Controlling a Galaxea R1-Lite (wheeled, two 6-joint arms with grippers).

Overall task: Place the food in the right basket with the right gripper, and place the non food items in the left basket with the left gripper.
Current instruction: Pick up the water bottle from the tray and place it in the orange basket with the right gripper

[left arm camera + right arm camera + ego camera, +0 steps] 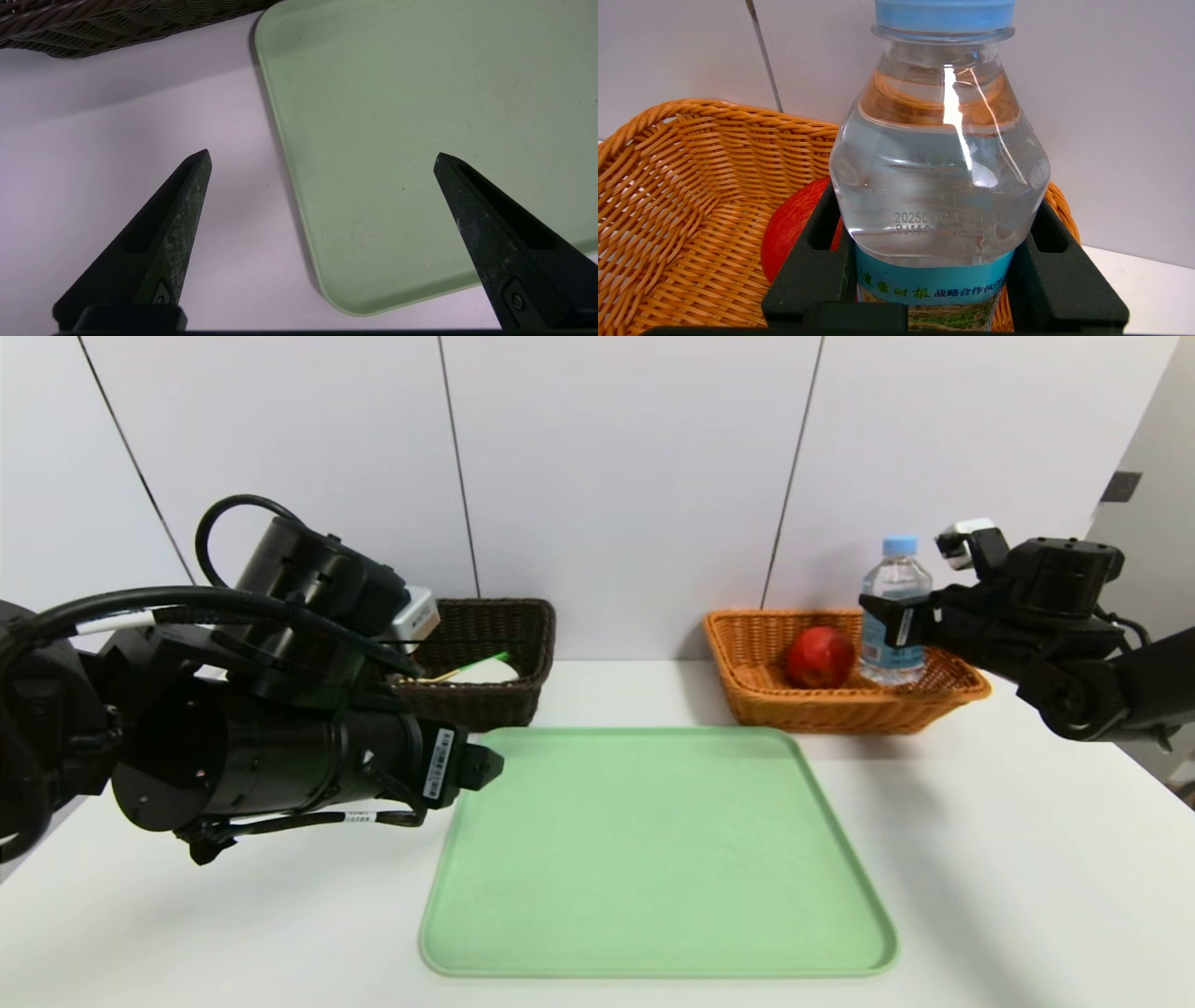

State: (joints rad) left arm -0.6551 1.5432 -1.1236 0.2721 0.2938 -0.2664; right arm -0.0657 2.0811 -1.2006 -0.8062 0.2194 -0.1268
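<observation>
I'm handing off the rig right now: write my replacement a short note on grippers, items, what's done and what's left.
Right gripper: shut on the water bottle, upright over the orange basket.
Left gripper: open, empty, over the green tray's edge.
Done: apple in the orange basket; a green-handled utensil and something white show in the dark basket.
Left: release the bottle.

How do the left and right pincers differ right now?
The left pincer is open and empty; the right pincer is shut on the water bottle. The left pincer hangs over the near left edge of the green tray; the right pincer is at the orange basket, holding the bottle upright beside the apple. Both are black, two-fingered and pointed.
</observation>
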